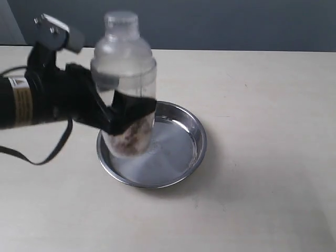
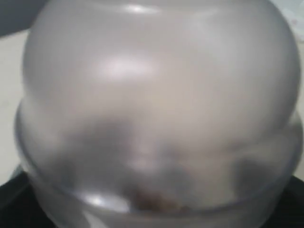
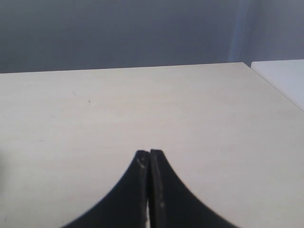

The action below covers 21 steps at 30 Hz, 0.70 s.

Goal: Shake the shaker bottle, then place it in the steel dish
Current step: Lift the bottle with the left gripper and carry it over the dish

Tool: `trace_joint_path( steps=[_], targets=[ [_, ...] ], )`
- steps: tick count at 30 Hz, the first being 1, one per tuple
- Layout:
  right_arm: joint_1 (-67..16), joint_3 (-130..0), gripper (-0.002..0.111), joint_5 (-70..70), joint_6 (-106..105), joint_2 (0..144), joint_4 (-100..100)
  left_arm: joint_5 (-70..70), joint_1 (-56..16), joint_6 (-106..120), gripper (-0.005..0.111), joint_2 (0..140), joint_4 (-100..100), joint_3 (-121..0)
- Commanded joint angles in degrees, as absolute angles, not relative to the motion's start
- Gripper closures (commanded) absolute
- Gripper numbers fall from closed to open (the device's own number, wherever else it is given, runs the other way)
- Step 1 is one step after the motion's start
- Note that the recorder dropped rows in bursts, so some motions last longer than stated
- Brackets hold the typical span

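The shaker bottle (image 1: 125, 60) stands upright, clear with a frosted domed top and small cap, and brown grains lie at its bottom. My left gripper (image 1: 131, 113) reaches in from the left and is shut on its mid-body with black fingers. The bottle's base is in the air, in front of the left part of the steel dish (image 1: 184, 149) in the exterior view; it does not touch the dish floor. In the left wrist view the frosted dome of the bottle (image 2: 156, 95) fills the picture. My right gripper (image 3: 149, 153) is shut on nothing above bare table and does not show in the exterior view.
The dish sits on a light beige table (image 1: 262, 94) with a dark wall behind. A black cable (image 1: 52, 149) loops below the left arm. The table's corner and a white surface (image 3: 285, 76) show in the right wrist view.
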<state>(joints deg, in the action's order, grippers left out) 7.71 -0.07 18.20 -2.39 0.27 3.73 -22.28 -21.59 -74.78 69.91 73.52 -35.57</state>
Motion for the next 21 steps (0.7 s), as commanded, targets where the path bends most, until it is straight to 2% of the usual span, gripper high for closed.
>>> trace_joint_path(
  steps=[1,4,7,10,14,17,19,21],
  targets=[
    [7.91,0.0,0.109,17.46,-2.49,0.0,3.77,-21.76,-21.85,-75.28,0.106,68.13,71.48,-37.02],
    [7.91,0.0,0.109,17.46,-2.49,0.0,3.77,-21.95,-21.85,-76.77,0.106,74.3,71.41,-32.74],
    [7.91,0.0,0.109,17.46,-2.49,0.0,3.77,-27.48,-21.85,-76.88,0.106,69.98,71.55,-36.96],
    [7.91,0.0,0.109,17.46,-2.49,0.0,3.77,-22.82,-21.85,-75.94,0.106,67.29,71.76,-39.63],
    [7.91,0.0,0.109,17.46,-2.49,0.0,3.77,-19.98,-21.85,-76.07,0.106,74.51,70.53,-33.3],
    [7.91,0.0,0.109,17.46,-2.49,0.0,3.77,-25.37,-21.85,-75.95,0.106,70.71,71.84,-38.04],
    [7.91,0.0,0.109,17.46,-2.49,0.0,3.77,-22.89,-21.85,-75.72,0.106,67.04,72.1,-42.48],
    [7.91,0.0,0.109,17.46,-2.49,0.0,3.77,-19.23,-23.13,-75.88,0.106,68.2,72.1,-40.74]
  ],
)
